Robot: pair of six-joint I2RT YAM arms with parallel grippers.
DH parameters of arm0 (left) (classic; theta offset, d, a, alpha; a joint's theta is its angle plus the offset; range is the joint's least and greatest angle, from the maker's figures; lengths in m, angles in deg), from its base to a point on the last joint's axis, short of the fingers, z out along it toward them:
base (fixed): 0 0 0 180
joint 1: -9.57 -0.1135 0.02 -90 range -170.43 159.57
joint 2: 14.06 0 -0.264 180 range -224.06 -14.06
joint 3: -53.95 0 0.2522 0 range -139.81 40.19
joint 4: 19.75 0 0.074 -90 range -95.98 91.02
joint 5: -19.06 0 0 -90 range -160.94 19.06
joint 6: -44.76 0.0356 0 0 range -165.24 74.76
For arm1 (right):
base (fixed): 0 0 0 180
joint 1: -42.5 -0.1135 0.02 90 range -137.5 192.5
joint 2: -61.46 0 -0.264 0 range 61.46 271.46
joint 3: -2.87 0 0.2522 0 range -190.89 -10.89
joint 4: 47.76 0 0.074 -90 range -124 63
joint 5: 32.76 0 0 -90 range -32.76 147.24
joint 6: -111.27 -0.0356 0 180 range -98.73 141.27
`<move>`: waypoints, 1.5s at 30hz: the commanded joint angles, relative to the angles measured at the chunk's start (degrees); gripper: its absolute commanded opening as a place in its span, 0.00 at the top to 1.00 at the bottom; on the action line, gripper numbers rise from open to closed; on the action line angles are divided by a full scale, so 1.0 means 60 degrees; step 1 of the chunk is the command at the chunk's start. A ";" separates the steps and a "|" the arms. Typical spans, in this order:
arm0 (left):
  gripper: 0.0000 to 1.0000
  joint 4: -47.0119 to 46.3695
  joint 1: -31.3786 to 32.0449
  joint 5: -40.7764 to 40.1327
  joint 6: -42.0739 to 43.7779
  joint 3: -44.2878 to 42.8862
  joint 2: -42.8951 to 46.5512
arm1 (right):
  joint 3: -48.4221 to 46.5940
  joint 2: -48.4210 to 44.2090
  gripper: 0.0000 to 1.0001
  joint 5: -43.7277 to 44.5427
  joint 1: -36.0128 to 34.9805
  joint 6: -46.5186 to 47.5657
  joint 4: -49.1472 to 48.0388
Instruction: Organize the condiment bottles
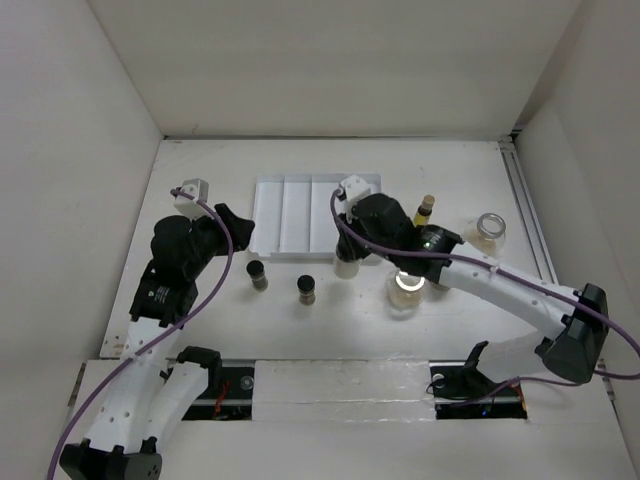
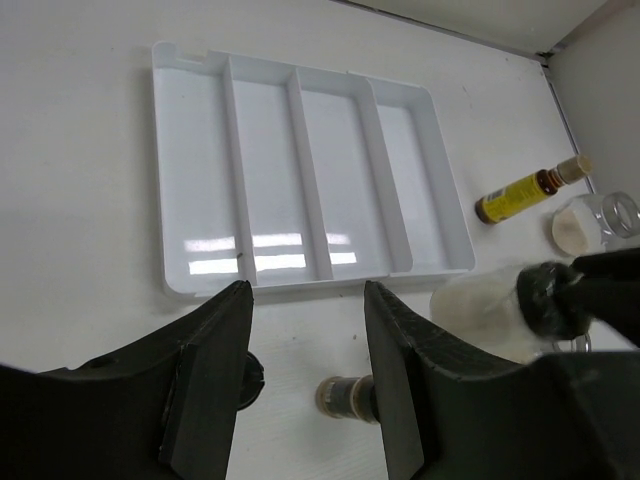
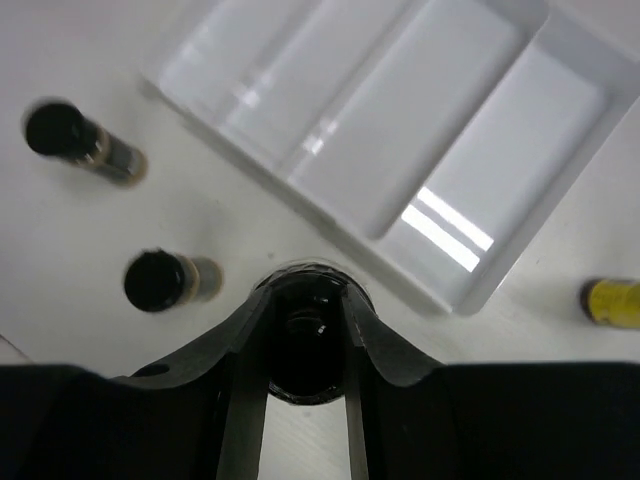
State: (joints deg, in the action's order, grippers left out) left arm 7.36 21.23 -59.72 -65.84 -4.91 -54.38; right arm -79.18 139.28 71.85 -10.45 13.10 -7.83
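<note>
White table [image 1: 200, 320], plain white walls [image 1: 330, 60], compartmented tray [image 1: 285, 215], scattered condiment bottles [image 1: 258, 275]

White surroundings, black hardware, warm-toned condiments.

The ridged tray [image 2: 262, 170] is glossy white on a white table [image 1: 330, 335]. The left gripper [image 2: 305, 300] and right gripper [image 3: 305, 335] are black. The left spice bottle [image 1: 257, 276] and middle spice bottle [image 1: 306, 289] have black caps and brown contents. The pale bottle [image 2: 480, 305] is cloudy white with a black cap. The slim bottle [image 2: 515, 195] is yellow with a brown neck. The clear jar [image 2: 590, 222] holds beige.
</note>
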 commanded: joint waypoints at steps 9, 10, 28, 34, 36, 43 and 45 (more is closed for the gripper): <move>0.57 -0.0437 0.0034 0.0136 0.0123 0.0105 0.0098 | -0.3250 0.1702 0.87 -0.0719 0.2963 0.0716 -0.2209; 0.57 -0.0437 0.0034 0.0136 0.0123 0.0105 0.0011 | -0.3455 0.1968 0.87 -0.1011 0.3371 0.0716 -0.2296; 0.57 -0.0437 0.0034 0.0224 0.0211 0.0105 -0.0078 | -0.4862 0.5383 0.89 -0.1044 0.4489 0.0950 -0.2604; 0.57 -0.0437 0.0034 0.0224 0.0211 0.0105 -0.0078 | -0.5316 0.5910 0.89 -0.0809 0.4489 0.0950 -0.2692; 0.57 -0.0437 0.0034 0.0224 0.0211 0.0105 -0.0078 | -0.5419 0.6042 0.89 -0.0809 0.4577 0.0950 -0.2795; 0.57 -0.0437 0.0034 0.0224 0.0211 0.0105 -0.0078 | -0.5727 0.6454 0.80 -0.1000 0.4577 0.0863 -0.2883; 0.57 -0.0437 0.0034 0.0224 0.0211 0.0105 -0.0078 | -0.5727 0.6454 0.62 -0.1000 0.4577 0.0863 -0.2883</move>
State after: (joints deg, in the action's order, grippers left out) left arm 7.07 21.23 -59.08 -65.25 -4.43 -55.12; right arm -109.84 178.62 66.19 16.72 18.65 -19.08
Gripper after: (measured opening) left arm 0.436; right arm 0.369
